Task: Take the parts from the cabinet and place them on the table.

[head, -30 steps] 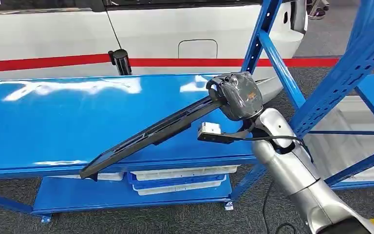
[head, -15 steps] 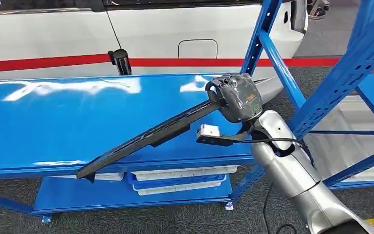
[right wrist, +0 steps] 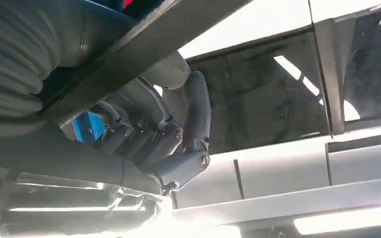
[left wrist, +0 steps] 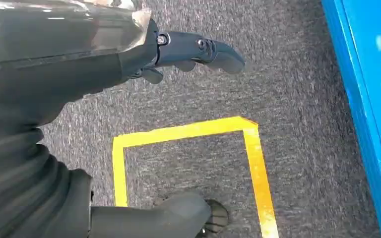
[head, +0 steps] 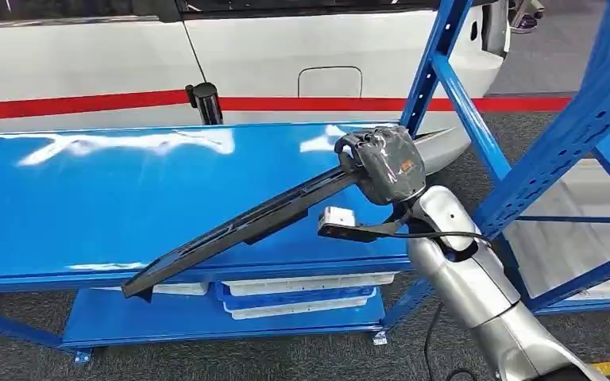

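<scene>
Above the blue table (head: 87,206), right robot hand (head: 385,163) clasped around one end of a long black wiper part (head: 238,226), left robot hand (left wrist: 193,52) empty, fingers loosely apart over the carpet (left wrist: 287,89).

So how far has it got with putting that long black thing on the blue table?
Fetching looks done: the right hand grips one end of the long black part, already away from the blue rack. The part hangs slanted over the blue table, its far end past the front edge. Left: lowering it and letting go. The left hand hangs over the floor, holding nothing.
</scene>
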Robot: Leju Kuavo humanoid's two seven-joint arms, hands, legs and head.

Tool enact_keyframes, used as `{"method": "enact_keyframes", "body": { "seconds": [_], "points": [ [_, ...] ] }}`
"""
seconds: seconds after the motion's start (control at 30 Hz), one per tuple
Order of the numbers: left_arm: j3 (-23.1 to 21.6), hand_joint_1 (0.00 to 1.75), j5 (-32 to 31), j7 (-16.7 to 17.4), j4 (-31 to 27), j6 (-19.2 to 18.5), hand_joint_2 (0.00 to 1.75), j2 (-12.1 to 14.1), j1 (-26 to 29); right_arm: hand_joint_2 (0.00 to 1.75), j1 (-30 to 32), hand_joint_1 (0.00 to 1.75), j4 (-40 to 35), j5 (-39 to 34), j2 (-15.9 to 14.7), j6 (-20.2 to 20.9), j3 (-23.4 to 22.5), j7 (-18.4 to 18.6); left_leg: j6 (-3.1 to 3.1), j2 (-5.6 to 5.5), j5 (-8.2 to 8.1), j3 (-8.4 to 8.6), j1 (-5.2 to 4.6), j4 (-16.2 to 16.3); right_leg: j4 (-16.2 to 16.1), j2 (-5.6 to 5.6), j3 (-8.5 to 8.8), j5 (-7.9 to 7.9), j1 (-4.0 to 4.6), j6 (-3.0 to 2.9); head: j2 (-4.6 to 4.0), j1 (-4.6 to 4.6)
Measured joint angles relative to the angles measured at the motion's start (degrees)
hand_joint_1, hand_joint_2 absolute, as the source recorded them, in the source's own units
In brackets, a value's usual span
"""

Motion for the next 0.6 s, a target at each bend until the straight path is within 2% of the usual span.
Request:
{"method": "enact_keyframes", "body": {
  "seconds": [0.07,0.1,0.13,0.17,0.2,0.23,0.27,0.3,0.33,0.37,0.4,0.43,0.47,0.5,0.57,0.6],
  "points": [
    [-0.09,0.00,-0.15,-0.02,-0.04,0.07,1.75,0.00,-0.16,1.75,-0.02,1.69,-0.44,0.31,-0.02,0.00,-0.39,0.04,-0.63,-0.25,-0.42,-0.07,0.03,0.32,-9.98,-0.11,4.80,3.39,-0.06,0.35,0.00,0.02],
    [-0.11,0.00,-0.17,-0.07,-0.04,0.04,1.75,0.04,-0.25,1.75,-0.18,1.69,-0.59,0.44,-0.04,0.00,-0.44,0.09,-1.21,-0.31,-0.80,-0.53,-0.37,0.87,-11.95,0.05,6.67,3.36,0.36,-0.25,0.00,0.18],
    [-0.20,0.00,-0.33,-0.07,-0.04,0.02,1.75,0.04,-0.39,1.75,0.12,1.69,-0.94,0.63,0.07,0.04,-0.41,0.22,-1.41,-0.44,-0.88,-0.63,-0.40,0.90,-10.98,0.16,6.02,3.58,0.92,-0.61,0.00,-0.22],
    [-0.26,0.00,-0.63,-0.07,-0.04,0.02,1.75,0.09,-0.49,1.75,0.18,1.69,-1.18,0.85,0.04,0.11,-0.46,0.26,-1.65,-0.46,-1.01,-0.59,-0.45,1.26,-11.63,0.16,5.77,3.27,0.75,-1.08,0.00,-0.18],
    [-0.31,0.00,-0.68,-0.07,-0.04,-0.02,1.75,0.09,-0.57,1.75,0.22,1.69,-1.27,0.96,0.02,0.18,-0.48,0.35,-1.81,-0.51,-0.90,-0.69,-0.26,1.11,-11.37,0.19,5.81,3.18,0.78,-1.23,0.00,-0.20],
    [-0.37,0.00,-0.72,-0.04,-0.04,-0.13,1.75,0.09,-0.58,1.75,0.22,1.69,-1.38,1.05,0.09,0.26,-0.59,0.44,-2.19,-0.52,-0.96,-0.76,-0.06,1.12,-11.62,0.20,5.69,3.37,0.50,-1.81,0.00,-0.17],
    [-0.44,0.00,-0.76,-0.04,-0.04,-0.15,1.75,0.15,-0.58,1.75,0.21,1.69,-1.62,1.27,0.15,0.48,-0.74,0.50,-2.52,-0.45,-1.90,-0.84,0.31,1.72,-11.93,0.19,5.75,3.62,0.20,-2.46,0.00,-0.22],
    [-0.50,0.00,-0.83,-0.02,-0.04,-0.13,1.75,0.17,-0.60,1.75,0.19,1.69,-1.73,1.38,0.15,0.57,-0.79,0.52,-2.76,-0.30,-4.06,-1.60,0.27,3.81,-11.97,0.17,5.69,3.78,0.26,-2.87,0.00,-0.35],
    [-0.55,0.00,-0.87,0.00,-0.04,-0.15,1.75,0.15,-0.60,1.75,0.21,1.69,-1.73,1.40,0.15,0.63,-0.81,0.52,-2.94,-0.27,-6.68,-2.97,0.27,7.36,-11.97,0.16,5.54,3.86,0.41,-3.47,0.00,-0.37],
    [-0.55,0.00,-0.94,0.04,-0.04,-0.28,1.75,0.15,-0.59,1.75,0.35,1.69,-1.73,1.42,0.15,0.63,-0.81,0.52,-3.12,-0.26,-9.26,-4.82,0.30,11.86,-11.97,0.14,5.30,4.05,0.54,-3.75,0.00,-0.37],
    [-0.55,0.00,-0.96,0.13,-0.02,-0.31,1.75,0.13,-0.58,1.75,0.47,1.69,-1.73,1.42,0.15,0.70,-0.81,0.52,-3.24,-0.27,-11.05,-6.46,0.30,15.81,-11.96,0.10,4.93,4.27,0.70,-4.04,0.00,-0.33],
    [-0.55,0.00,-0.96,0.20,-0.02,-0.31,1.75,0.15,-0.54,1.75,0.58,1.69,-1.73,1.24,0.15,0.94,-0.81,0.26,-3.27,-0.27,-11.41,-7.13,0.30,17.67,-11.96,0.08,4.58,4.51,0.89,-4.30,-0.02,-0.39],
    [-0.55,0.00,-1.00,0.26,-0.02,-0.28,1.75,0.15,-0.49,1.75,0.68,1.69,-1.73,0.33,0.13,1.61,-0.79,-0.80,-3.17,-0.25,-10.53,-6.53,0.30,17.13,-11.96,0.07,4.22,4.86,0.97,-4.37,0.00,-0.35],
    [-0.55,0.00,-1.09,0.26,-0.02,-0.28,1.75,0.15,-0.48,1.75,0.75,1.69,-1.73,-0.84,0.02,2.52,-0.72,-2.39,-2.96,-0.25,-8.45,-4.60,0.28,14.07,-11.95,0.09,3.81,5.23,1.04,-4.26,0.00,-0.37],
    [-0.55,0.00,-1.20,0.26,-0.04,-0.61,1.75,0.17,-0.54,1.75,0.77,1.69,-2.07,-2.69,-0.13,3.85,-0.46,-5.05,-2.27,-0.25,-4.65,0.95,0.19,5.23,-11.95,0.19,3.19,5.99,1.11,-3.98,0.00,-0.37],
    [-0.55,0.00,-1.20,0.26,-0.04,-0.68,1.75,0.26,-0.67,1.75,0.91,1.69,-2.58,-2.95,-0.17,4.07,-0.28,-6.03,-1.81,-0.26,-5.10,3.57,-0.05,0.65,-11.90,0.22,2.95,6.43,1.25,-3.65,0.00,-0.37]
  ]
}}
